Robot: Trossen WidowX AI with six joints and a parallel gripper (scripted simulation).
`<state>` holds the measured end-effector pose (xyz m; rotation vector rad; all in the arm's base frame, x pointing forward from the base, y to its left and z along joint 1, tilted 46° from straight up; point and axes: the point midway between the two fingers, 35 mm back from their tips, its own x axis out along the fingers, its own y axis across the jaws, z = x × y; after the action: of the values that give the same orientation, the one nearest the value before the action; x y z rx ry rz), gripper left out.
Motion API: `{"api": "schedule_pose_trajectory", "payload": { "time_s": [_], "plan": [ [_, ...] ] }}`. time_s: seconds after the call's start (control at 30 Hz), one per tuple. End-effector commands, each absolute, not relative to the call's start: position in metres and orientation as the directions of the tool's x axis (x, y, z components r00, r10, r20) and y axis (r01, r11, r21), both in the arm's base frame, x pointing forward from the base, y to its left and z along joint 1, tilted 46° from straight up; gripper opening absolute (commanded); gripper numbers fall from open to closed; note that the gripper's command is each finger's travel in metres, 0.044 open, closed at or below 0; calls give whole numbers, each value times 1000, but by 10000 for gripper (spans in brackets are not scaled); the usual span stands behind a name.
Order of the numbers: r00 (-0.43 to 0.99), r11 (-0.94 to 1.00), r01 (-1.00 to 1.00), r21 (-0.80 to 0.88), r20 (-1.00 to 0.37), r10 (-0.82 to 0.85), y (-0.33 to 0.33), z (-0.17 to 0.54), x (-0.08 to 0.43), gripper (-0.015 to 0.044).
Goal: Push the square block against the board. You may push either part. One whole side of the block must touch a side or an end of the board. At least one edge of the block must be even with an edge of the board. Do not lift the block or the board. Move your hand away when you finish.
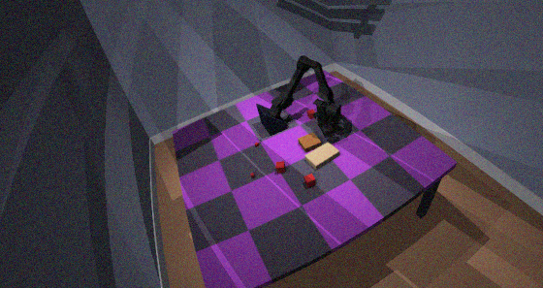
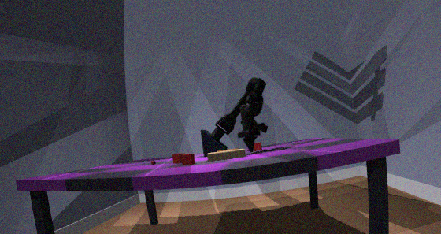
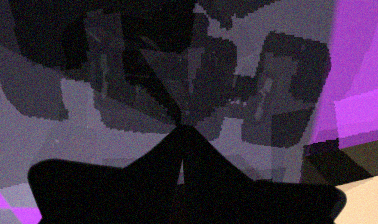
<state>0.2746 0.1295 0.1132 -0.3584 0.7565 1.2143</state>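
Observation:
The orange-brown square block (image 1: 309, 142) lies flat just behind the pale board (image 1: 322, 155) (image 2: 226, 155) (image 3: 368, 201) in the top view. A narrow dark strip shows between their facing sides; I cannot tell whether they touch anywhere. In the exterior view the board hides most of the block. My gripper (image 3: 184, 131) (image 2: 252, 150) is shut and empty, pointing down low over the table on the arm's side of the two parts, to the right of the block in the top view. The block is not clearly visible in the wrist view.
A red cube (image 1: 311, 113) (image 2: 257, 146) stands behind the gripper, near the arm. Two more red cubes, one (image 1: 280, 166) left of the board and one (image 1: 309, 180) in front of it, stand on the checkered table (image 1: 271, 202). Two tiny red pieces lie further left.

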Motion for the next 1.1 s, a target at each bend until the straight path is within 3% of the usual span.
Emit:
{"api": "schedule_pose_trajectory", "payload": {
  "time_s": [0.0,0.3,0.53,0.73,1.07],
  "plan": [
    [149,334,-932,139,-693,705,122,118,274,0],
    [151,335,-932,137,-695,703,88,149,266,0],
    [149,281,-957,68,-716,682,16,81,295,0],
    [150,224,-974,14,-703,695,-45,20,290,0],
    [151,223,-975,12,-701,697,-16,-12,297,0]
  ]
}}
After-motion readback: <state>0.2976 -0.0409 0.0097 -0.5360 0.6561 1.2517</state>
